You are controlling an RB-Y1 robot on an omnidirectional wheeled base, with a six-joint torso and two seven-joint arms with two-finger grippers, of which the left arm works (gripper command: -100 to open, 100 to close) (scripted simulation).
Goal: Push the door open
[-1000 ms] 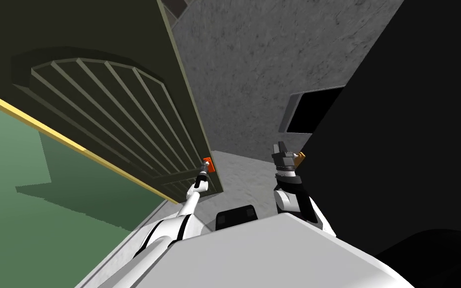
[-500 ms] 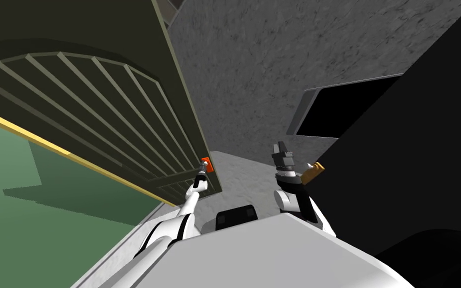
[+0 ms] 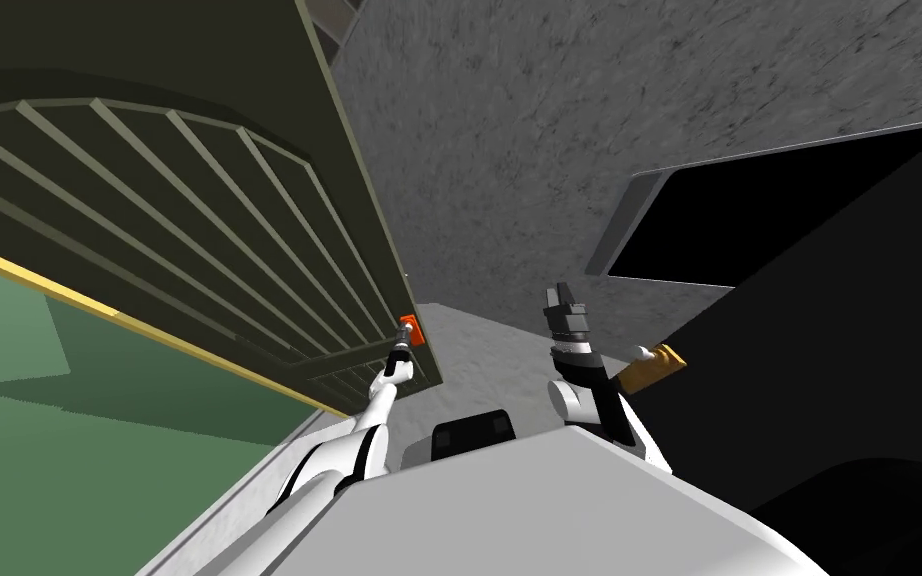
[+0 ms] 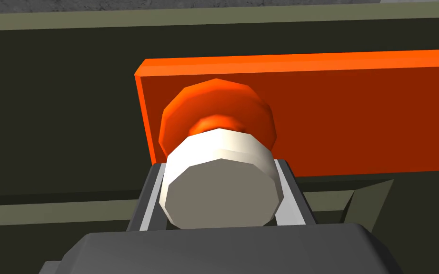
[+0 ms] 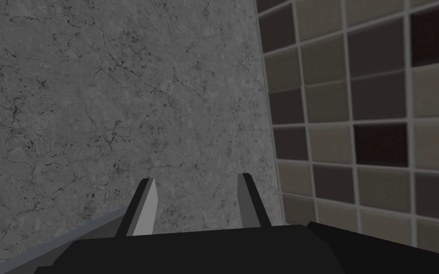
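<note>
Left hand (image 4: 221, 188) clamped on the white, many-sided cylindrical knob (image 4: 218, 157), one finger pressing each side. The knob stands out from an orange rectangular plate (image 4: 356, 119) just beyond the fingertips. Its axis points back along the fingers, and the plate's long axis runs across them. Both sit at the free edge of the dark olive door with an arched slatted panel (image 3: 199, 200). Right hand (image 5: 197, 200) apart, fingers parted, holding nothing. More grey mottled wall (image 3: 549, 130) shows past that edge than a second ago, probably from the door's swing.
</note>
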